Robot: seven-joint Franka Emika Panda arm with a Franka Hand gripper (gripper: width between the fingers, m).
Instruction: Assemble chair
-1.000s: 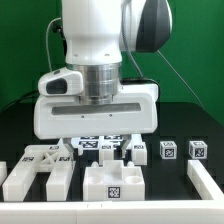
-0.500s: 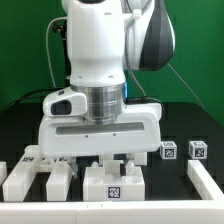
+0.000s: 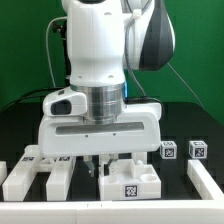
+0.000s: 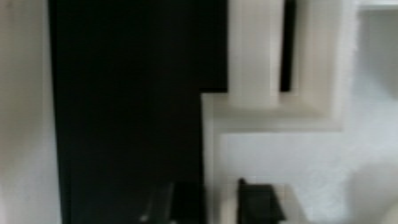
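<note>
The chair is in loose white tagged pieces on the black table. My gripper (image 3: pixel 108 167) is down at the table, its fingers on either side of one wall of a chunky white block (image 3: pixel 130 186) with a square tag on its front. In the wrist view the gripper (image 4: pixel 222 205) has a dark finger (image 4: pixel 263 202) on each side of the block's white wall (image 4: pixel 222 150). The jaws look shut on that wall. A slotted white piece (image 3: pixel 45 172) lies to the exterior view's left of the block.
Two small tagged posts (image 3: pixel 168 150) (image 3: pixel 198 150) stand at the exterior view's right. A long white piece (image 3: pixel 208 182) lies at the right edge. The arm's wide hand (image 3: pixel 100 125) hides the table behind it.
The hand came down to the table. The tagged white block then shifted toward the exterior view's right, with the fingers at its wall.
</note>
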